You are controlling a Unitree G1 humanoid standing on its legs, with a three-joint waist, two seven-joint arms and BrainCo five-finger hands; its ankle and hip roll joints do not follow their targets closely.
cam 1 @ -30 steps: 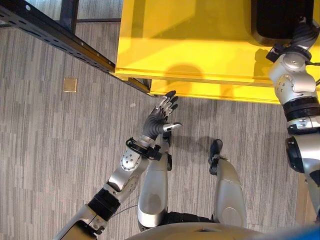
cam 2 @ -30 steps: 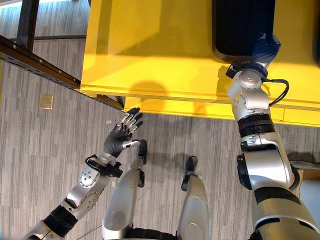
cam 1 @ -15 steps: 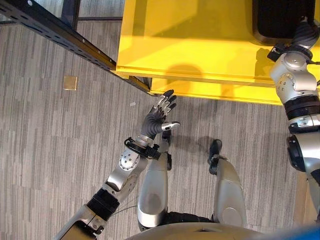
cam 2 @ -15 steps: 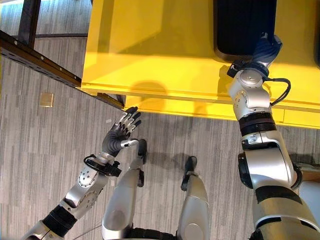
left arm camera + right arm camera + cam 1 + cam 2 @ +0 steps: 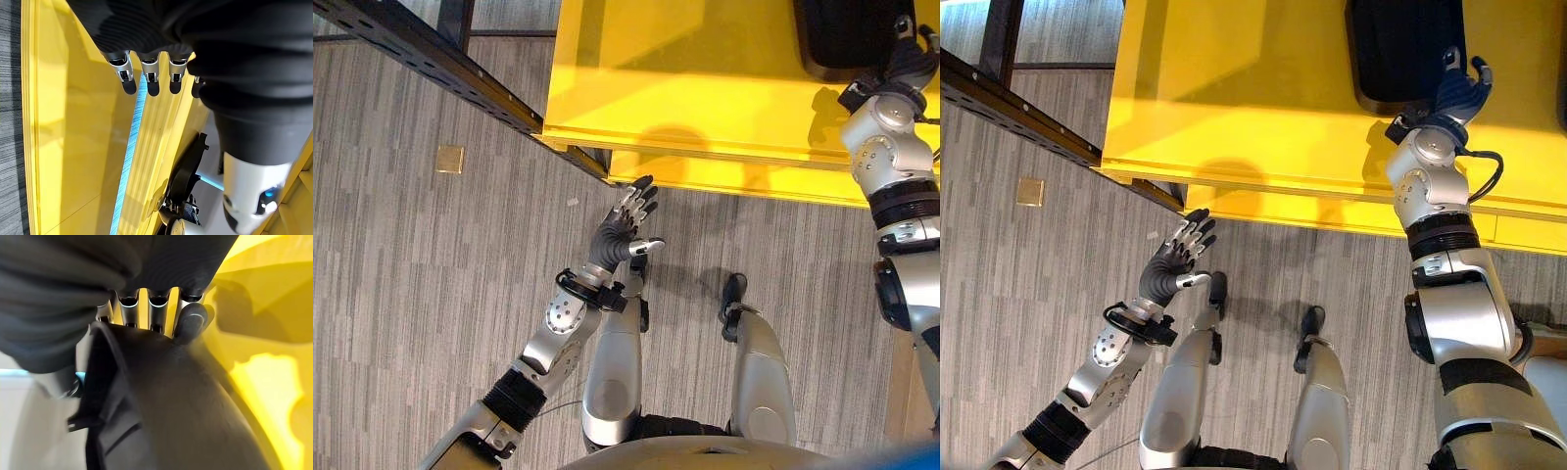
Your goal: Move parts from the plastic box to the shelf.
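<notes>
On yellow table (image 5: 1234, 88) | right robot hand (image 5: 1456, 93) releasing black part (image 5: 1400, 49) edge | left robot hand (image 5: 619, 227) released

I count two black parts (image 5: 1404, 51), lying on one yellow surface (image 5: 1244, 88). Two robot hands: left hand (image 5: 619, 227) and right hand (image 5: 1456, 93). One dark metal rail (image 5: 440, 67) running across upper left floor. One small brass floor plate (image 5: 450, 159). One tiny white scrap (image 5: 572, 204) on carpet near yellow edge. I can't tell more part pieces apart.
</notes>
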